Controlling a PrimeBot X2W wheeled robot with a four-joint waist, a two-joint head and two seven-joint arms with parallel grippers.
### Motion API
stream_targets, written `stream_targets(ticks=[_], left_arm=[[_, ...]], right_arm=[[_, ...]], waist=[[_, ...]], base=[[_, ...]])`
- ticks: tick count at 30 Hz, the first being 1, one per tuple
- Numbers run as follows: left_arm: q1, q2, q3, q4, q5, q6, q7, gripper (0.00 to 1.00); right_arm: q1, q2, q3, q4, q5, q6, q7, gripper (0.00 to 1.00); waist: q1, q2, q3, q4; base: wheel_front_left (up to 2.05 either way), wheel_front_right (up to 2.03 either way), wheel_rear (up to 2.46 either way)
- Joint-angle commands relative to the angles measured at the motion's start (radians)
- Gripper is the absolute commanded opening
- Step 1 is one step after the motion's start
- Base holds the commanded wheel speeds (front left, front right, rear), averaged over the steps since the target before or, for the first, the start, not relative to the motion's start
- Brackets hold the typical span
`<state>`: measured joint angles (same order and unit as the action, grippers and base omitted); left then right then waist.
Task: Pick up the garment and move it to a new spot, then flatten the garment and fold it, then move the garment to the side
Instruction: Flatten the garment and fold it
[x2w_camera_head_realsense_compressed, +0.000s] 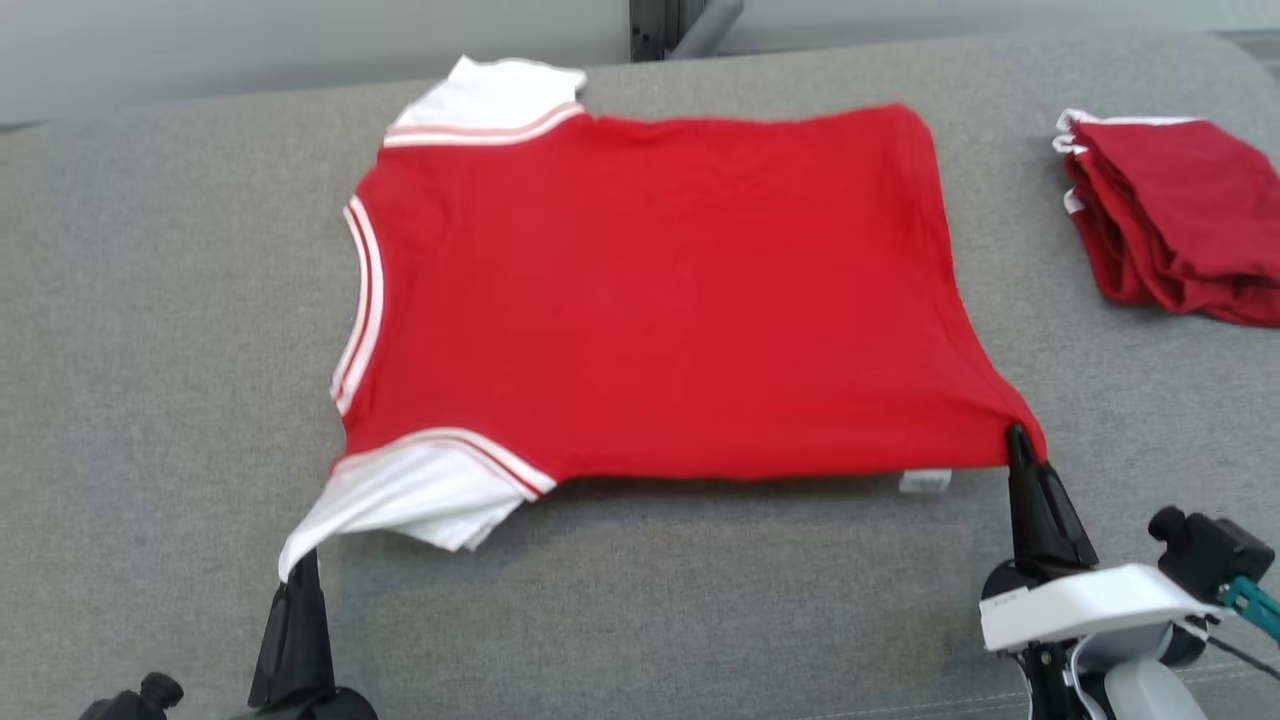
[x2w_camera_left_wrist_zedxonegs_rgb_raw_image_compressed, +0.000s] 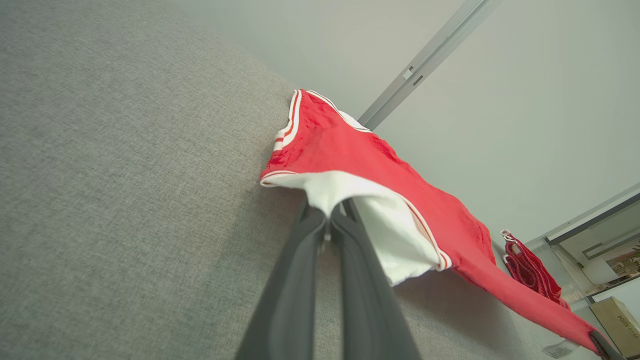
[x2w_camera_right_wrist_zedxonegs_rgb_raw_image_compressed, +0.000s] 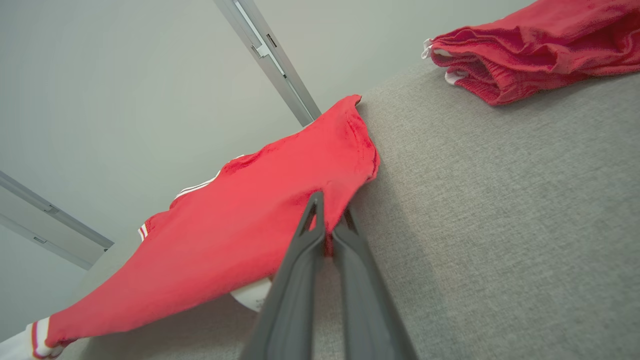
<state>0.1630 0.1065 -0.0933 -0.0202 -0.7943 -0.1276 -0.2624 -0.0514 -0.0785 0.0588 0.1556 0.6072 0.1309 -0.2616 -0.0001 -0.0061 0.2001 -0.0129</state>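
Note:
The garment (x2w_camera_head_realsense_compressed: 650, 290) is a red T-shirt with white sleeves and striped trim, spread over the grey cloth surface (x2w_camera_head_realsense_compressed: 150, 350), its near edge lifted. My left gripper (x2w_camera_head_realsense_compressed: 300, 565) is shut on the tip of the near white sleeve (x2w_camera_left_wrist_zedxonegs_rgb_raw_image_compressed: 330, 192). My right gripper (x2w_camera_head_realsense_compressed: 1018, 440) is shut on the near hem corner of the garment (x2w_camera_right_wrist_zedxonegs_rgb_raw_image_compressed: 280, 210), with a small white label hanging beside it. In the left wrist view the garment's near edge hangs stretched between both grippers above the surface.
A pile of folded red garments (x2w_camera_head_realsense_compressed: 1180, 215) lies at the far right of the grey surface, also as folded red garments (x2w_camera_right_wrist_zedxonegs_rgb_raw_image_compressed: 530, 47) in the right wrist view. A pale wall with a metal rail (x2w_camera_right_wrist_zedxonegs_rgb_raw_image_compressed: 270, 55) rises behind. A cardboard box (x2w_camera_left_wrist_zedxonegs_rgb_raw_image_compressed: 617, 320) stands beyond the surface's edge.

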Motion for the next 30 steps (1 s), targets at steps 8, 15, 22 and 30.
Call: stream_targets(ticks=[8,15,22,30], left_arm=[[0.099,0.014,-0.006,-0.031,-0.043,-0.004,-0.003,0.0],[0.148,0.017,-0.006,-0.024,-0.061,-0.004,-0.003,0.0],[0.14,0.022,-0.018,-0.005,-0.041,-0.004,-0.003,0.0],[0.004,0.057,-0.103,0.073,-0.041,-0.004,-0.003,0.0]], right_arm=[[0.098,0.015,-0.022,-0.024,-0.014,-0.001,0.024,0.0],[0.132,0.022,-0.021,0.003,-0.009,-0.001,0.058,0.0],[0.137,0.024,-0.022,0.031,-0.009,-0.001,0.075,0.0],[0.087,0.027,-0.019,0.136,0.04,-0.001,0.082,0.0]], waist=[[0.0001,0.0061,-0.083,-0.03],[0.0001,0.0061,-0.096,-0.035],[0.0001,0.0061,-0.105,-0.031],[0.0001,0.0061,-0.13,-0.02]], base=[[0.0,0.0,0.0],[0.0,0.0,0.0],[0.0,0.0,0.0],[0.0,0.0,0.0]])
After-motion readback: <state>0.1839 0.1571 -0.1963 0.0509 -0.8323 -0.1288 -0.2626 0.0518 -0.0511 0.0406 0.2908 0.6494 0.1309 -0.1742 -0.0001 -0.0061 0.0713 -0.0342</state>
